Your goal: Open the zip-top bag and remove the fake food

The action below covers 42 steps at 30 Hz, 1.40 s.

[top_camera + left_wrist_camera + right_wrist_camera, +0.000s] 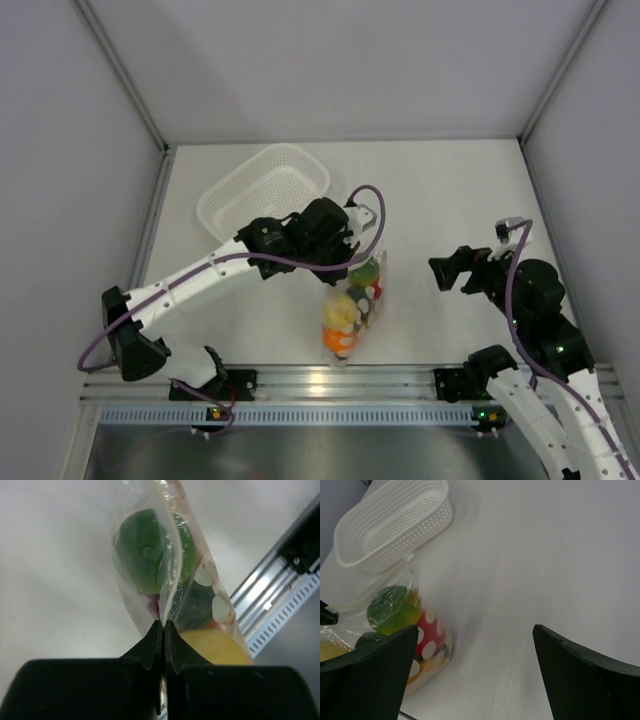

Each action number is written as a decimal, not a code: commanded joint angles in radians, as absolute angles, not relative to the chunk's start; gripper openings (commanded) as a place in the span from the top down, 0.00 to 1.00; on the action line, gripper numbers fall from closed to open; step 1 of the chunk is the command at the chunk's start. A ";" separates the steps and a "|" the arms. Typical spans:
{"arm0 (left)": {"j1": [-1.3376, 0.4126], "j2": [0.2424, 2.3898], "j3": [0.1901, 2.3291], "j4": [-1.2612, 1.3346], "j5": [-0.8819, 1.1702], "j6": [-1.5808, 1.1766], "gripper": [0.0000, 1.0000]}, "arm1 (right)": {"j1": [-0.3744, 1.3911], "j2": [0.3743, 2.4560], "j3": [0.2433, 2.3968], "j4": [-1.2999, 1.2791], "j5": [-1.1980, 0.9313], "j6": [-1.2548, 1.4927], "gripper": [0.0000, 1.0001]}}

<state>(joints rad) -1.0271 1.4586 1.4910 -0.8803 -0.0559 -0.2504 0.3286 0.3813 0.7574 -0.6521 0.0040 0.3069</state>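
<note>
White bench [450, 200] lay under both my arms, with grey walls [60, 120] around it. At the far left sat 1 white perforated basket [265, 185]. Just right of it, my left fingers [147, 647] were pressed together on a fold of the zip-top bag [365, 290], with only plastic between them. The bag stretched from that pinch toward the near rail [330, 380], between my 2 arms. The fake food [340, 315] was inside it: green, red, yellow and orange pieces. Well to the right, my right fingers [375, 670] were spread wide, holding nothing, apart from the bag.
</note>
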 commanded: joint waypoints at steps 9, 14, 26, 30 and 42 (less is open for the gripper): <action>-0.842 1.324 1.276 -0.772 0.489 0.126 1.00 | 0.325 0.417 0.499 -0.062 -0.489 0.359 0.04; -0.825 1.295 1.302 -0.769 0.439 0.147 1.00 | 0.324 0.425 0.419 0.132 -0.689 0.351 0.10; -0.655 1.319 1.336 -0.770 0.817 0.207 1.00 | 0.339 0.550 0.238 0.624 -0.772 0.368 0.26; -0.621 1.364 1.347 -0.770 0.886 0.196 1.00 | 0.367 0.617 0.218 0.713 -0.792 0.365 0.31; -0.591 1.381 1.328 -0.769 0.936 0.209 1.00 | 0.422 0.934 0.202 1.081 -0.710 0.396 0.50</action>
